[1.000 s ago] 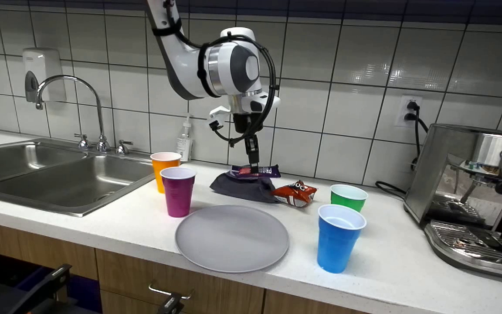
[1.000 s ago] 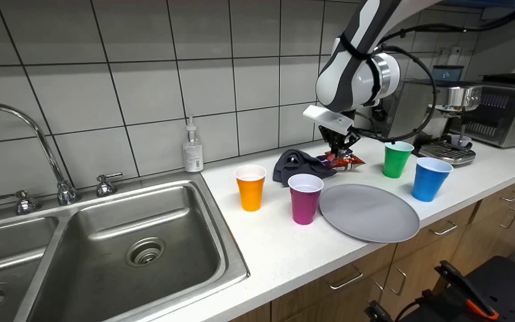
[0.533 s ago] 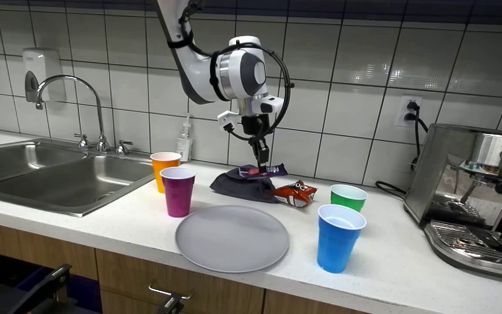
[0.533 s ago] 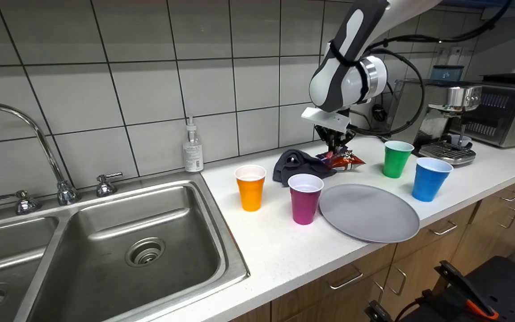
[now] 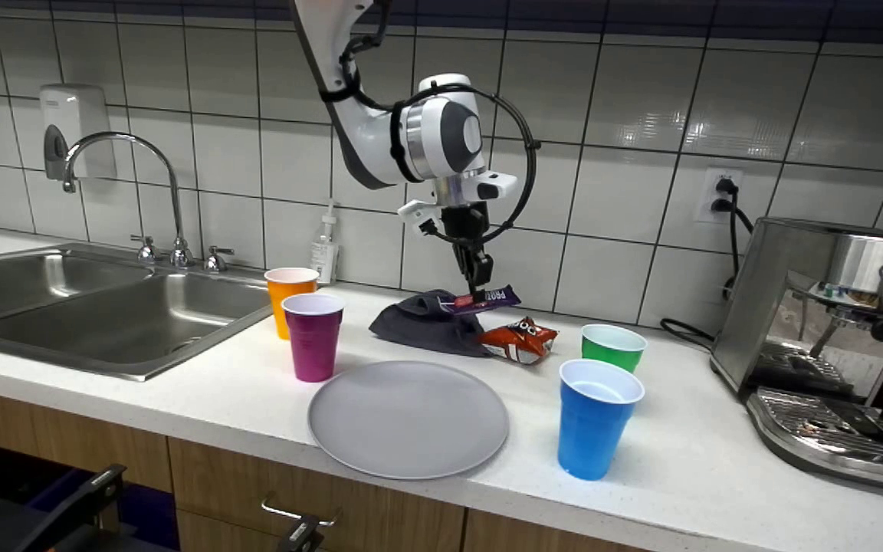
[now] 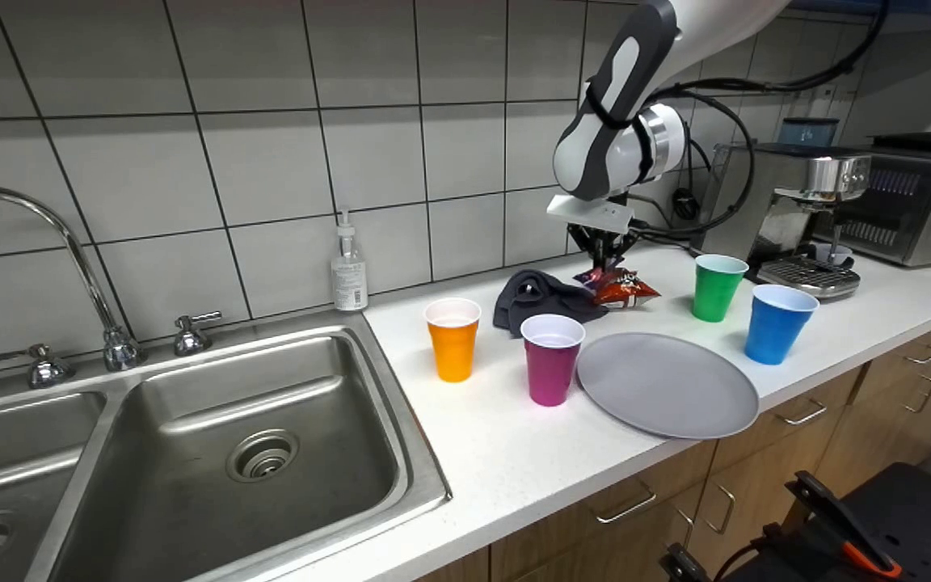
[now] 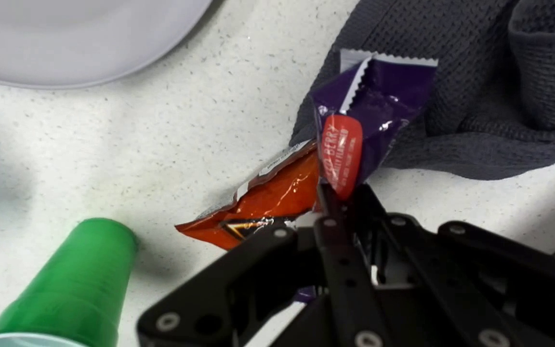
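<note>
Fingers (image 7: 328, 209): grasping oblong purple foil-wrapped bar (image 7: 374, 123)
Crumpled orange foil packet (image 7: 277, 193): bar's eight o'clock, wrist view; lift clear

the black fingers (image 7: 333, 236) reach up from the bottom edge of the wrist view and pinch a shiny purple wrapper (image 7: 378, 111), its red label (image 7: 341, 152) partly legible as "berry" and its crimped end pointing upward in the view. behind the wrapper, a rumpled dark grey cloth (image 7: 470, 82) fills the upper right, and an orange packet (image 7: 277, 200) pokes out to the left, partly hidden by the fingers. on the speckled white worktop (image 7: 176, 140), a green cup (image 7: 72, 284) shows at lower left, its rim cut by the bottom edge, and part of a pale grey plate (image 7: 89, 33) at upper left.
</note>
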You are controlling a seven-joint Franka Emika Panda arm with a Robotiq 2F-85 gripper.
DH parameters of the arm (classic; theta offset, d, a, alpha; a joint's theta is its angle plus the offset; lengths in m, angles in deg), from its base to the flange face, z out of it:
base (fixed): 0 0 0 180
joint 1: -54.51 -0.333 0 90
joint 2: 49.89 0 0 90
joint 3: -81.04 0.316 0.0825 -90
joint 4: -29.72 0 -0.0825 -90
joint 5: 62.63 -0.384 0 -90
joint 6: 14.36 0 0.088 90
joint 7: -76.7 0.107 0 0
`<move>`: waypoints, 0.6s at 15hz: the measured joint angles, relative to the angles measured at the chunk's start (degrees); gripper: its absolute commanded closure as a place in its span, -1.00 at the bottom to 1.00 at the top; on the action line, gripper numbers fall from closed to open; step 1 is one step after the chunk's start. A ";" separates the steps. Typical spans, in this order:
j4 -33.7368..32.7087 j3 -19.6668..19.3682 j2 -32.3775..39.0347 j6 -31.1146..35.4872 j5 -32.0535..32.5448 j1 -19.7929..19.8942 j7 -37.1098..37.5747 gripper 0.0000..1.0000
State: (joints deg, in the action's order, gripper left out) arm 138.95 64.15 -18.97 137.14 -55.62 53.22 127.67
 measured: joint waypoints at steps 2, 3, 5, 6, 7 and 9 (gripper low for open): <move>-1.99 0.00 1.65 -0.69 0.00 0.42 -1.28 0.93; -2.93 0.00 2.44 -1.07 0.00 0.54 -1.82 0.93; -4.61 0.00 4.02 -1.63 0.00 0.68 -2.68 0.93; -5.35 0.00 4.75 -1.82 0.00 0.68 -3.00 0.93; -6.13 0.00 5.47 -2.03 0.00 0.68 -3.26 0.93; -7.57 0.00 6.77 -2.42 0.00 0.68 -3.83 0.93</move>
State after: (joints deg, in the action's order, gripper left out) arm 131.38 64.15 -12.19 134.72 -55.63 53.90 123.84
